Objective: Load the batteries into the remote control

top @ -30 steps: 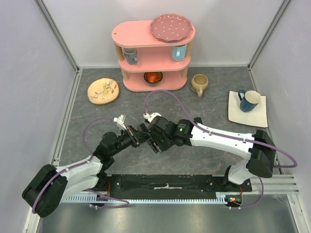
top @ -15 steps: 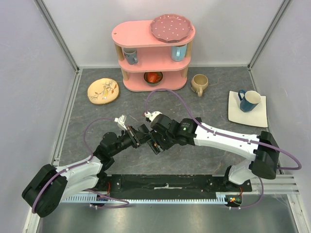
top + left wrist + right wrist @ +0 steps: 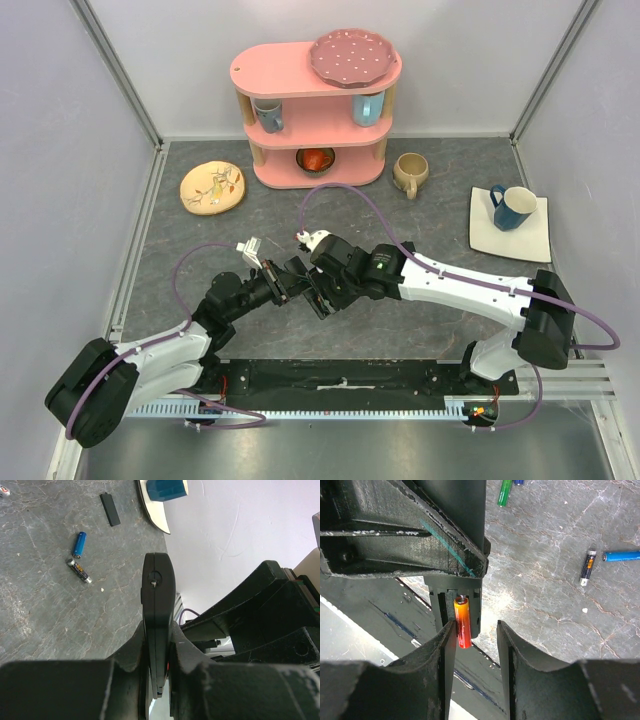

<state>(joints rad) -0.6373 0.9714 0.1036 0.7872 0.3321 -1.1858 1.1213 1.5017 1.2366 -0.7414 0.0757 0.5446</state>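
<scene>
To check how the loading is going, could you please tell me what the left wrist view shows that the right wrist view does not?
Only the left wrist view: a small flat black piece on the table, and a blue mug on a white plate.
Only the right wrist view: an orange battery at the remote's recess, beside the open right claw, and a green battery.
Both: the remote control, a blue battery and a dark battery.

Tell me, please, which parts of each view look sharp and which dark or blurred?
Top external: evenly lit and sharp. Left wrist: the remote control and blue battery are crisp, the left gripper's fingers dark and soft. Right wrist: the orange battery is sharp, the right gripper's fingers blurred.
</scene>
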